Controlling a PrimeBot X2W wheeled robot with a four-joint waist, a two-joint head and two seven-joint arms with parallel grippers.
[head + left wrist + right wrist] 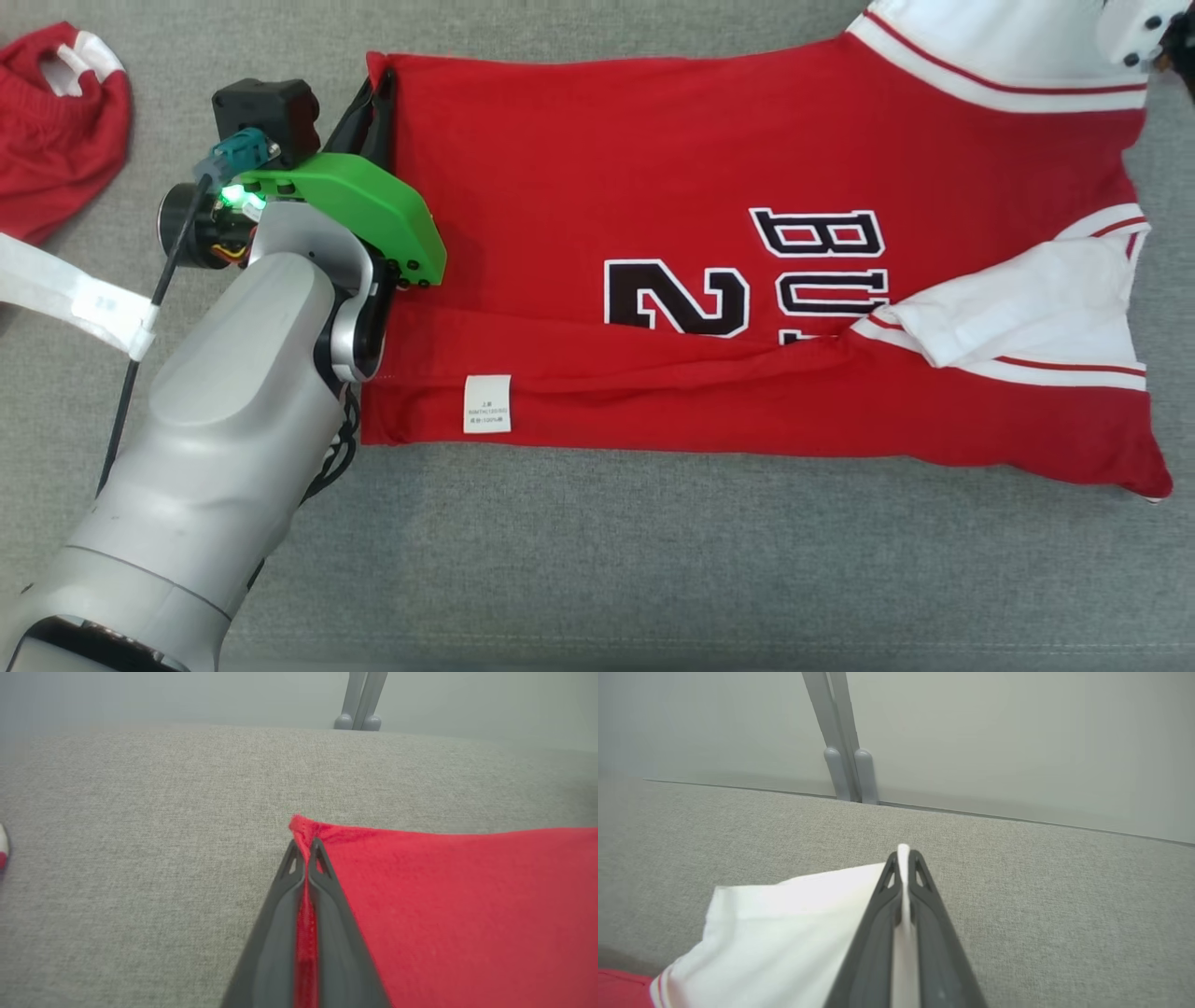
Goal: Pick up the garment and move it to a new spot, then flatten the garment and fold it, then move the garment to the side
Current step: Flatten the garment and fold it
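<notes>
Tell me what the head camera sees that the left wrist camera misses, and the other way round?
Head view, not the wrist's: black lettering, a white care label, a folded white sleeve. Left wrist view, not the head's: the red hem running between the fingers, grey posts behind the surface. Both: the left tool shut on a corner of the red jersey, and the grey fabric surface.

The lettering (822, 235) on the garment (653, 187) is partly covered by its folded-over near edge and a white sleeve (1018, 308); print on the label (487, 403) is too small to be read.
</notes>
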